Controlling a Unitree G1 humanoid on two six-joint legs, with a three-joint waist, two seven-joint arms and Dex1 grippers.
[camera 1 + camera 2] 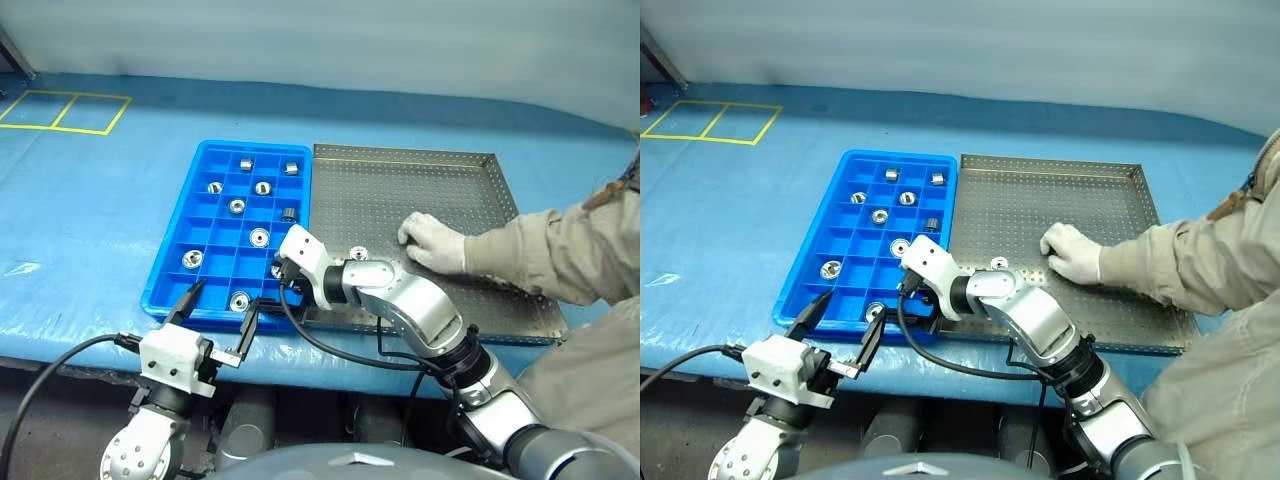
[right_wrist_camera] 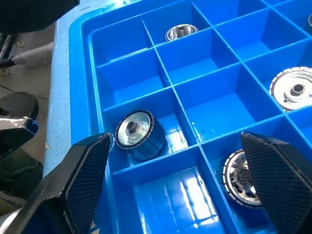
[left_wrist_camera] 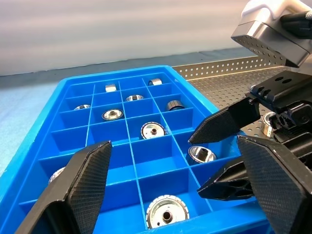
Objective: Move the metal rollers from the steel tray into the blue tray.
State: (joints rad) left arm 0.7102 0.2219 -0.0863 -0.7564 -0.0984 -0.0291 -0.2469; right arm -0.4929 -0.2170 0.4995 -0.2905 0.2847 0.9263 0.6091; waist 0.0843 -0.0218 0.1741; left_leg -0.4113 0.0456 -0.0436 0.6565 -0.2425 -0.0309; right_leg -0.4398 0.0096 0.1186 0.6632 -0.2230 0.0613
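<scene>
Glossy blue plastic tray (image 1: pixel 165 290), perforated steel tray (image 1: pixel 440 185), shiny rollers (image 1: pixel 260 238)

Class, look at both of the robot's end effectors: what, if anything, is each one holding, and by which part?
Nothing is held. The left end effector is open before the blue tray; the right end effector is open over its compartments.

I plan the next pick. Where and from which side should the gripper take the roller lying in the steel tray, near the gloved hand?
Pinch the roller by its round outer wall, coming from above. It seems to lie flat on the steel tray, hole upward, so only its sides are free. Mind the gloved hand close by.
</scene>
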